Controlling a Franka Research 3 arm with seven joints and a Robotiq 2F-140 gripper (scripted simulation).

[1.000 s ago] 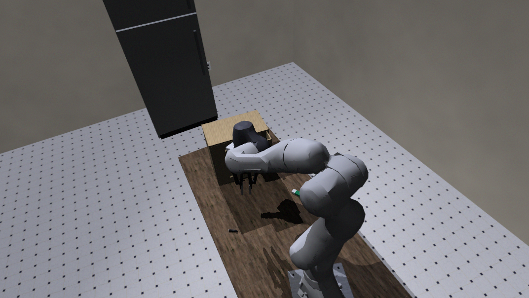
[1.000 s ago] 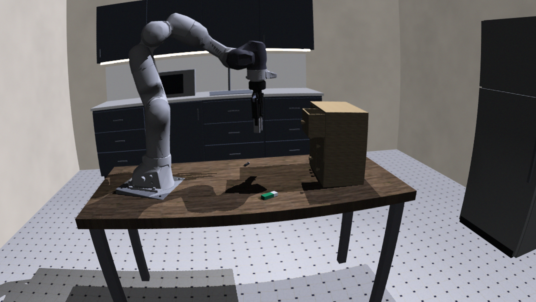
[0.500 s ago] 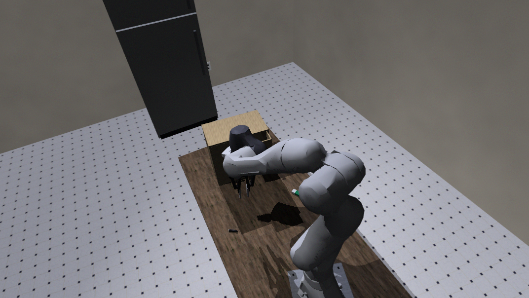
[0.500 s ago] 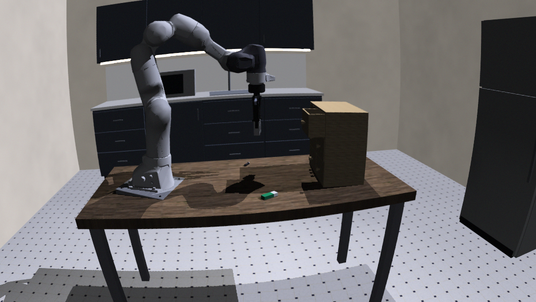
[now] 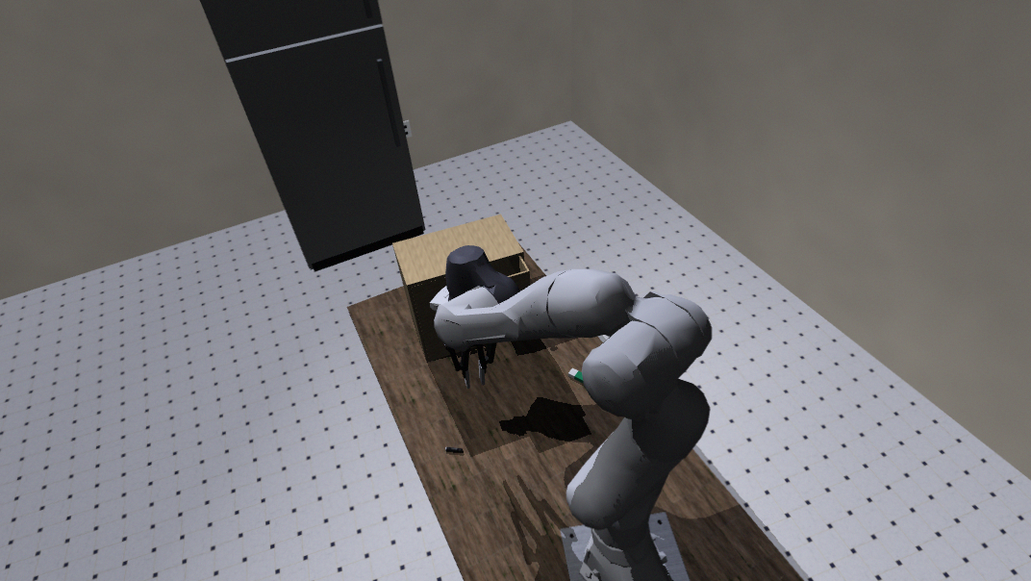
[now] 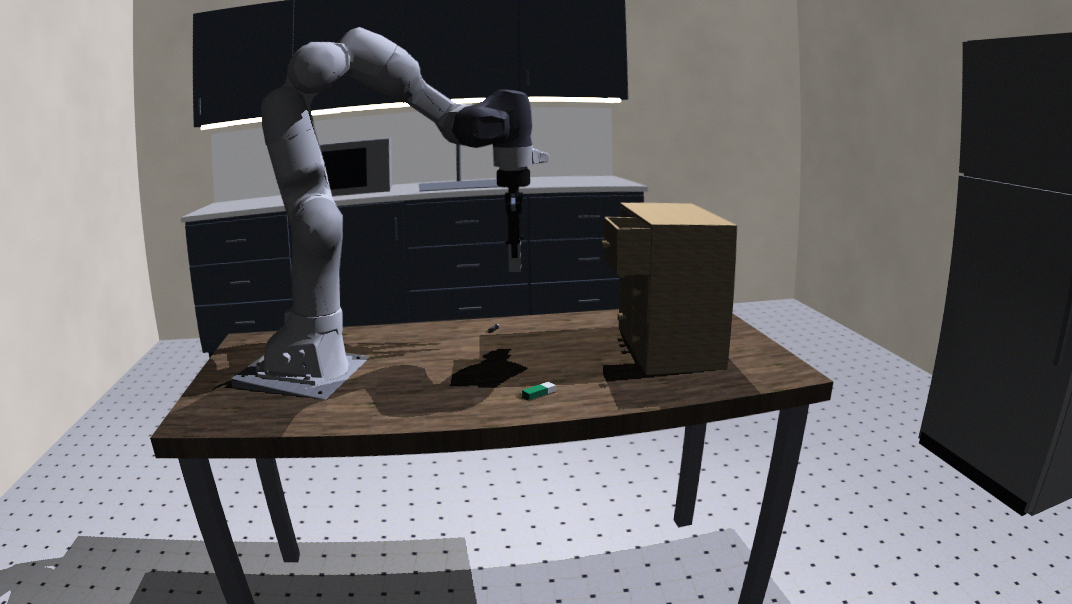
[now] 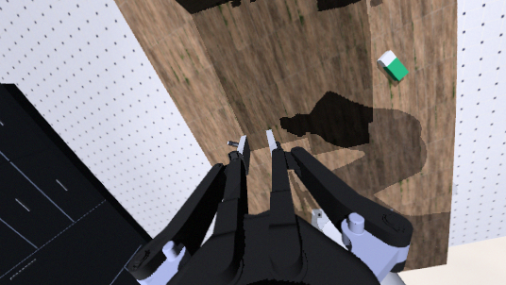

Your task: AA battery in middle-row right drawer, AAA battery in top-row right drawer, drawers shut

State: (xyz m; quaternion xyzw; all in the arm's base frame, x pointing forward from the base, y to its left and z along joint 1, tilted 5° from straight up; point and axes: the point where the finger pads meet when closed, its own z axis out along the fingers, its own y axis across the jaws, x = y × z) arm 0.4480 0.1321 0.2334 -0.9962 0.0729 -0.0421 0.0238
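We saw the top-right drawer (image 5: pixel 519 274) (image 6: pixel 631 251) out, presumably to receive the AAA. 1 battery (image 5: pixel 453 450) (image 6: pixel 492 327) (image 7: pixel 232 142), type unclear, lay on the table (image 5: pixel 392 346) (image 6: pixel 450 444) (image 7: pixel 160 47). Our claw (image 5: pixel 473 381) (image 6: pixel 514 267) (image 7: pixel 258 141) hung above, 2 fingers slightly spread, holding nothing, likely narrowed for so slim a pickup.

End effector (image 5: pixel 474 381) (image 6: pixel 514 268) (image 7: pixel 258 141) lower, slightly farther left, its shadow (image 5: pixel 551 418) (image 6: pixel 489 371) (image 7: pixel 337 122) shifted
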